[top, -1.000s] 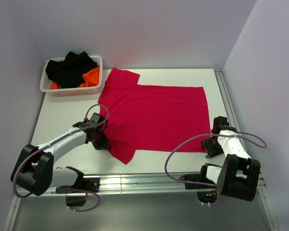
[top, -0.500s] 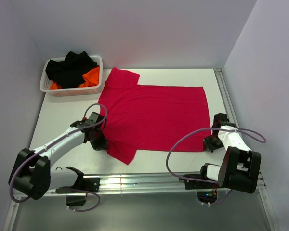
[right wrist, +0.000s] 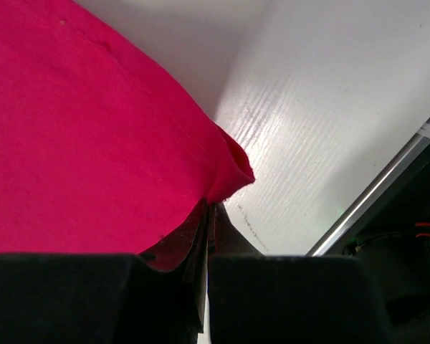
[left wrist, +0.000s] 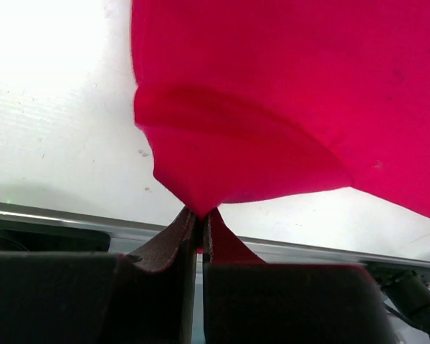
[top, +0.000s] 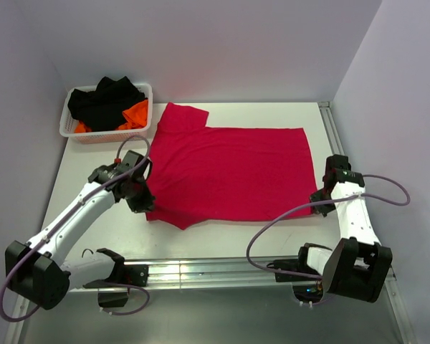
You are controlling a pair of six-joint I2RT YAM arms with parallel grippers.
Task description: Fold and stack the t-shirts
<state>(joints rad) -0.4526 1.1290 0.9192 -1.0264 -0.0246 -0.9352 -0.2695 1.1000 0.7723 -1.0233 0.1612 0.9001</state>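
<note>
Grip on both near corners of the red t-shirt [top: 229, 168], completed within the last second. The left gripper [left wrist: 201, 215], at the garment's near-left side, has its jaws pressed together on a pinch of cloth by the near sleeve, as it did a second ago. The right gripper [right wrist: 211, 208], which then stood with jaws apart beside the near-right hem corner, is now clamped on that corner, and the cloth rises to a small peak where it is pinched. Both grippers have since drawn away from the near edge of the table [top: 222, 240]. The near sleeve, formerly spread toward that edge, now sticks out less far, and the shirt's near border has shifted toward the far side. The rest of the garment lies flat on the table, its far sleeve pointing to the back left. By this evidence the first fold is under way but not yet laid down. Beyond the shirt, at the far left, the white mesh basket [top: 107, 135] holds black clothing [top: 104, 100] and orange clothing [top: 137, 113], probably items yet to be folded, so the task appears to be near its beginning.
</note>
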